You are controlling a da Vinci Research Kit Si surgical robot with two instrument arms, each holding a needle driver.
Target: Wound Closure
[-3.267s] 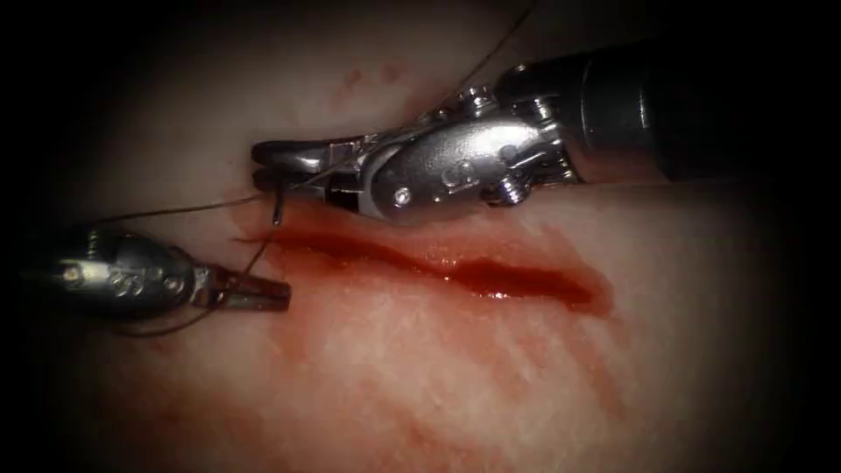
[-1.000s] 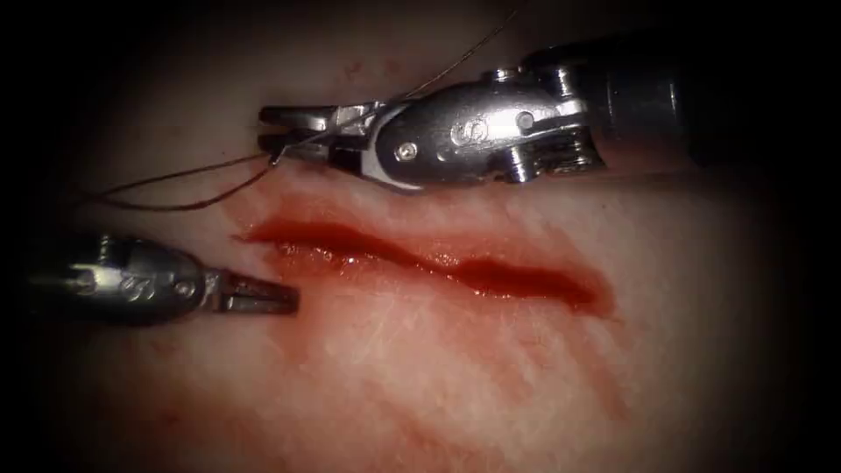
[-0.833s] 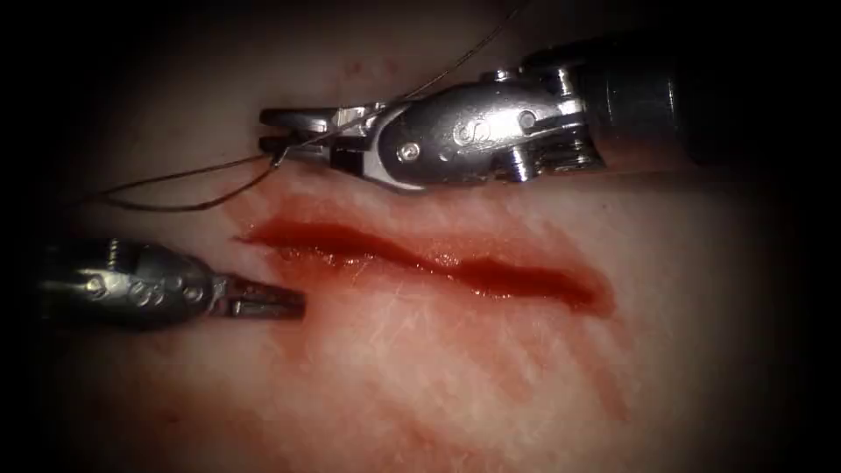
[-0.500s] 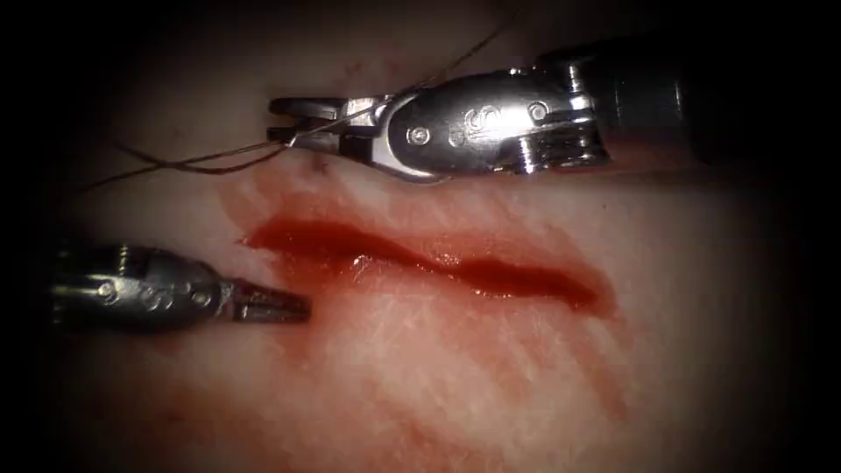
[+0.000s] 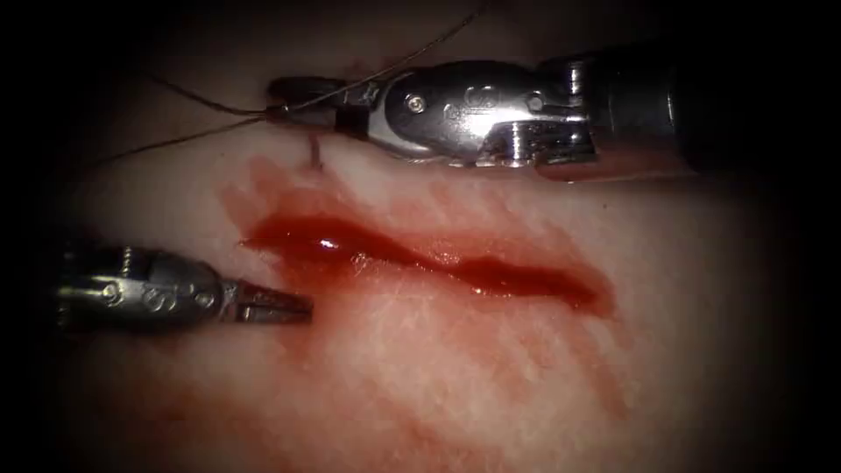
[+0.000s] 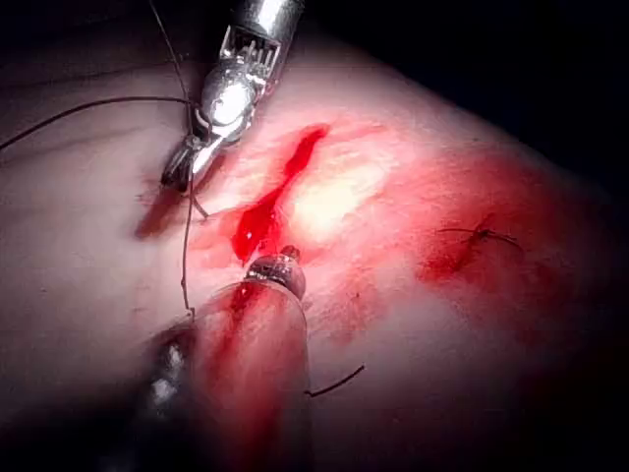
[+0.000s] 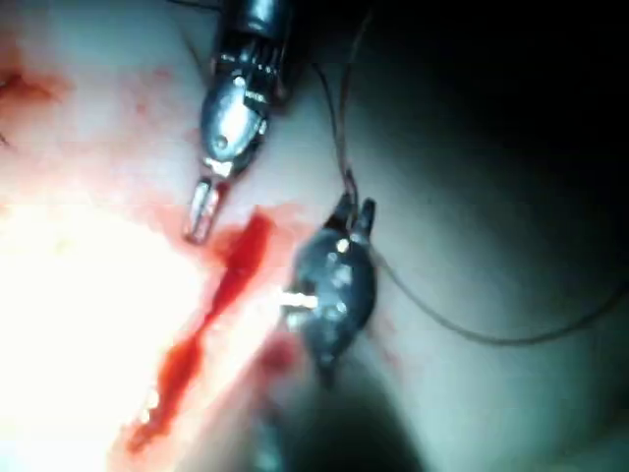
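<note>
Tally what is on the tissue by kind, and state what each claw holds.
Tools: 2 (left tool, claw shut and empty; right tool, claw partly open, with the thread at its tips)
Thread: 2
Cut: 1
Needle: cannot make out, not counted
Total: 5

Endoscope looks down from above-front; both wrist cams sit super close, all sharing the long red open cut (image 5: 420, 258) (image 6: 270, 202) (image 7: 211, 315).
</note>
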